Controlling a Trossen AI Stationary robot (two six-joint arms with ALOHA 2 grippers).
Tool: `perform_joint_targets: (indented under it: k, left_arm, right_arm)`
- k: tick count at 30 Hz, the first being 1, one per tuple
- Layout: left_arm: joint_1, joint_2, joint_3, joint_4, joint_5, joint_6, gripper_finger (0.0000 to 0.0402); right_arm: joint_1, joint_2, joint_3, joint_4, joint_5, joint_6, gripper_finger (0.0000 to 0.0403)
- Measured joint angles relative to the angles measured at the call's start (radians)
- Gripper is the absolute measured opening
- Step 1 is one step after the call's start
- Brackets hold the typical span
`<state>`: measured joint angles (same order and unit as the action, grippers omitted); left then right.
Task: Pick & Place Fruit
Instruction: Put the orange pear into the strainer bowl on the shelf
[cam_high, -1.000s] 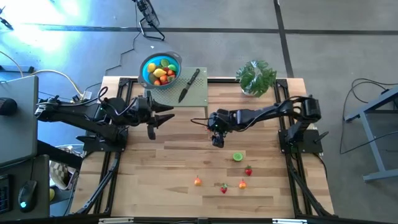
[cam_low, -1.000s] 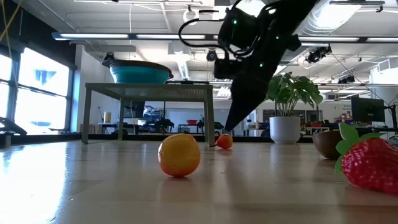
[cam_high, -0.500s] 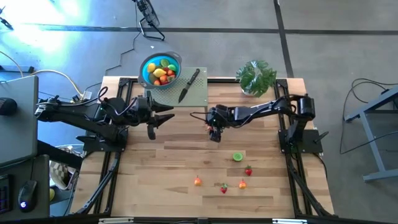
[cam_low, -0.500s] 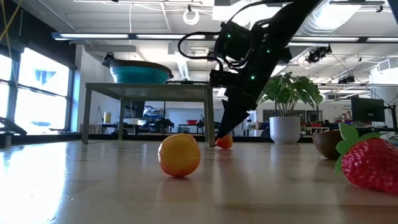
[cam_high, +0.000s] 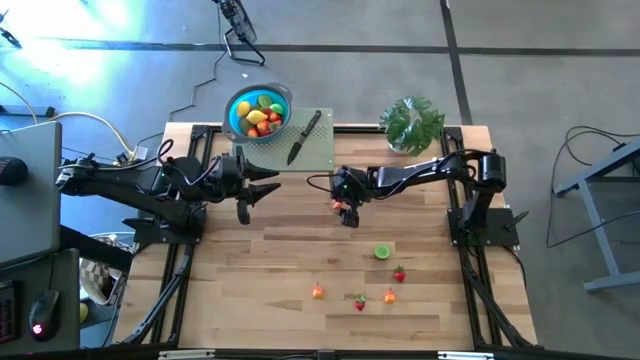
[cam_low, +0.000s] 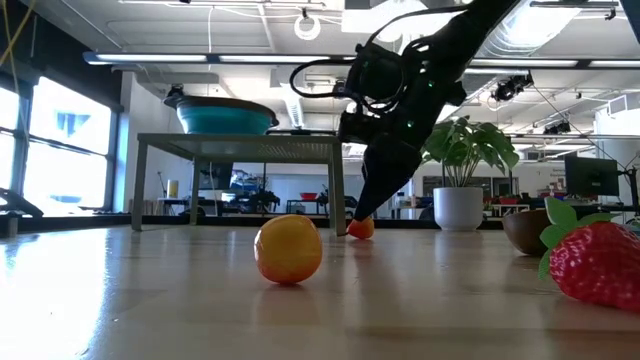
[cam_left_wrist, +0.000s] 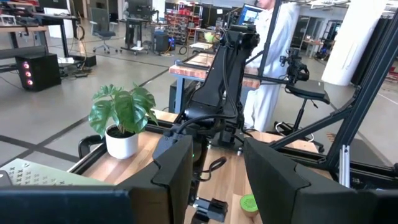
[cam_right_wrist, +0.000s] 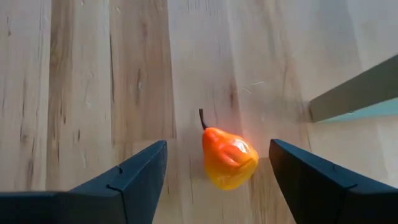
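Your right end effector hangs released, fingers spread either side of an orange-red pear lying on the worktop, not touching it. Your left end effector waits part-open, grasping nothing, near the green stand.

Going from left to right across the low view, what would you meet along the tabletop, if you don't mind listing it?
Green stand with the blue bowl → orange fruit → right gripper over a small pear → potted plant → strawberry.
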<state>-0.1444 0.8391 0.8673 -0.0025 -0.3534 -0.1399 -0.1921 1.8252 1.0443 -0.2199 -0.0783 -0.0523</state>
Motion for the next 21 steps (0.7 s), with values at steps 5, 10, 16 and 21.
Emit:
perform_joint_targets:
  k: [5, 10, 16, 21]
  left_arm:
    - [0.000, 0.000, 0.000, 0.000, 0.000, 0.000, 0.0140]
    - [0.000, 0.000, 0.000, -0.001, 0.000, -0.008, 0.0140]
    - [0.000, 0.000, 0.000, -0.008, 0.001, -0.030, 0.0140]
    - [0.000, 0.000, 0.000, -0.011, 0.001, -0.030, 0.0140]
  right_arm:
    - [0.000, 0.017, 0.000, 0.006, 0.000, -0.005, 0.0272]
    - [0.000, 0.048, 0.001, 0.017, -0.002, 0.003, 0.0272]
    - [0.000, 0.054, 0.000, 0.024, 0.000, 0.003, 0.0272]
    - [0.000, 0.054, 0.000, 0.024, 0.000, -0.003, 0.0258]
